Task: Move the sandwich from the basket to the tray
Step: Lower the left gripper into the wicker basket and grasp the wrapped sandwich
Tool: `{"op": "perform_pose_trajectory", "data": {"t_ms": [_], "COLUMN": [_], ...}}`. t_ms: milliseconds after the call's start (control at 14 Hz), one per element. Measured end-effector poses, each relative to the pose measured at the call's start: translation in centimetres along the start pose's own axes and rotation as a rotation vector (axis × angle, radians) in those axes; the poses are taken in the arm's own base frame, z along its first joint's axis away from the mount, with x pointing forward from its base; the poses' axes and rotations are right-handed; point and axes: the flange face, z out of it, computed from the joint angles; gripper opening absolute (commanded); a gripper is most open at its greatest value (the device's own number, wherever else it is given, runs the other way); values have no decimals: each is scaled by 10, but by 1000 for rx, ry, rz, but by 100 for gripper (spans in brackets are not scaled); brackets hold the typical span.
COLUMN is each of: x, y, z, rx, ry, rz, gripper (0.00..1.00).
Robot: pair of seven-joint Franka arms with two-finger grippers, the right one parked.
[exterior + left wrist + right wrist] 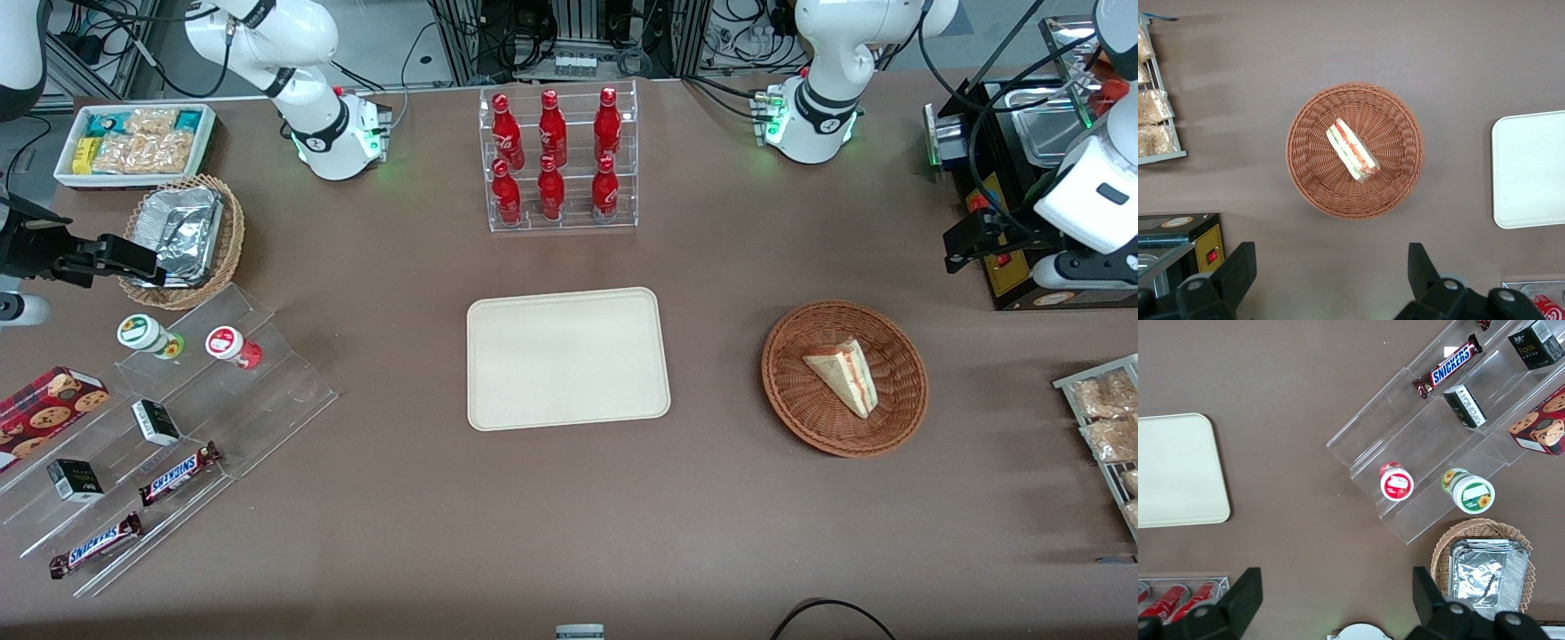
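Sandwich (pixel 1353 149) lies in the basket (pixel 1398 123), well apart from the bare tray (pixel 569 356). It looks light, soft and slick in its wrap. My gripper (pixel 1331 277) hangs high above, wide open and empty; I'd pinch gently across the 2 bread faces.

You have even, diffuse overhead light — bright enough, no hard glare on the brown table (pixel 373 498). Shadows are soft: a faint one rings the basket (pixel 845 378), and the tray (pixel 567 358) casts almost none. Foil containers (pixel 182 227) show mild specular highlights. The gripper (pixel 1331 277), fingers spread wide above the table, reads dark and slightly soft — close to the lens. The front view darkens along its nearest edge.
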Motion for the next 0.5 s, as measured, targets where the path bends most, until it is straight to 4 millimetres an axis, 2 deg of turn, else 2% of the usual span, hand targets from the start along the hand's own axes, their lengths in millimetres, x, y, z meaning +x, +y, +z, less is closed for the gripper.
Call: {"op": "perform_pose_trajectory", "data": {"t_ms": [286,500], "x": [-2,5], "y": [0,1], "z": [6,37], "rx": [1,4], "ry": [-38,-68], "rz": [0,0], "gripper": [100,100]}}
